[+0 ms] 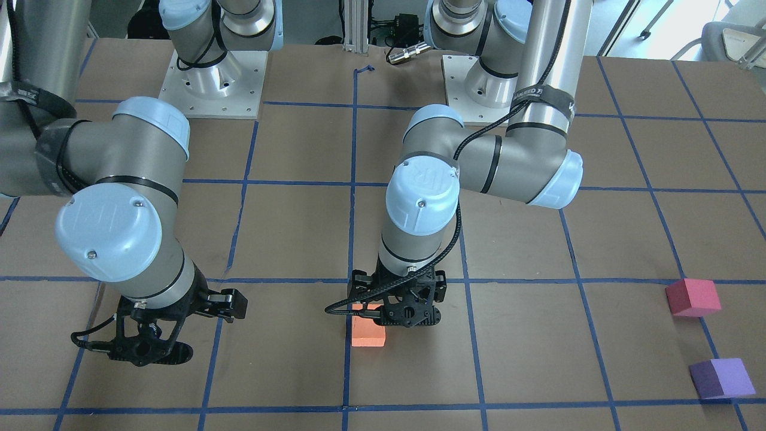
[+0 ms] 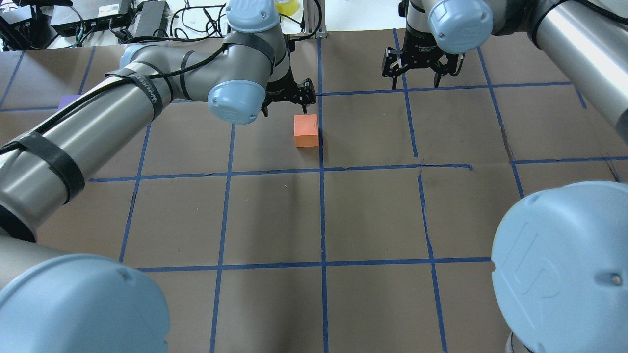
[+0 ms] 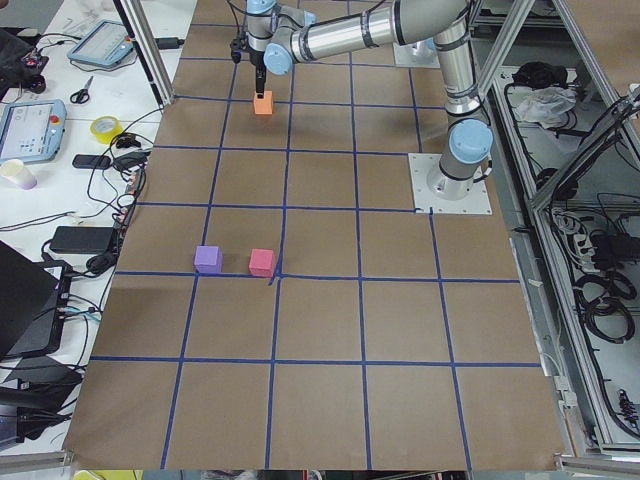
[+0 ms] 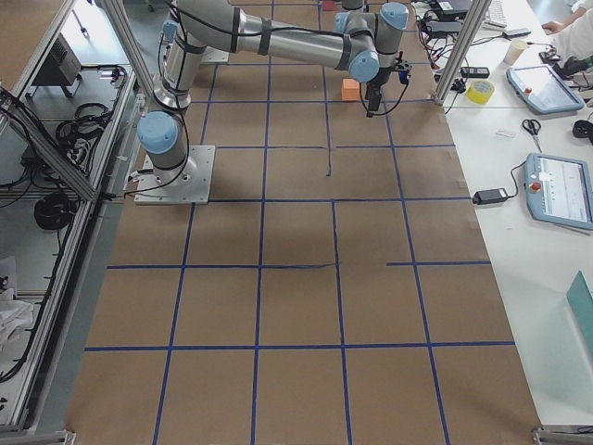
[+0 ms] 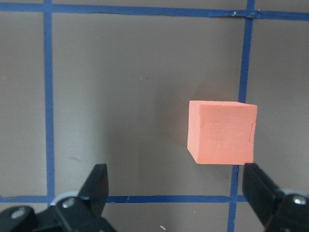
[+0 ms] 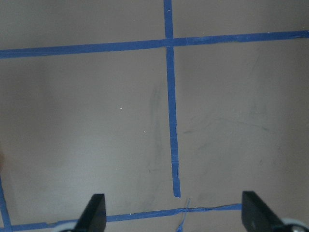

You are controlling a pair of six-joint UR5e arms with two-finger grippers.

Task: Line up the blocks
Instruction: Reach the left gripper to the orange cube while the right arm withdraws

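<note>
Orange block [image 2: 306, 130] square to blue tape [image 2: 322, 215]

1. The bottom edge of each wrist view cuts off my left hand [image 5: 175, 174] and my right hand [image 6: 173, 200], showing only their dark tips.
2. From the front, my left hand covers part of the matte orange foam cube [image 1: 367, 333].
3. Overhead, my left arm [image 2: 98, 127] hides most of the matte purple foam cube [image 2: 67, 102].
</note>
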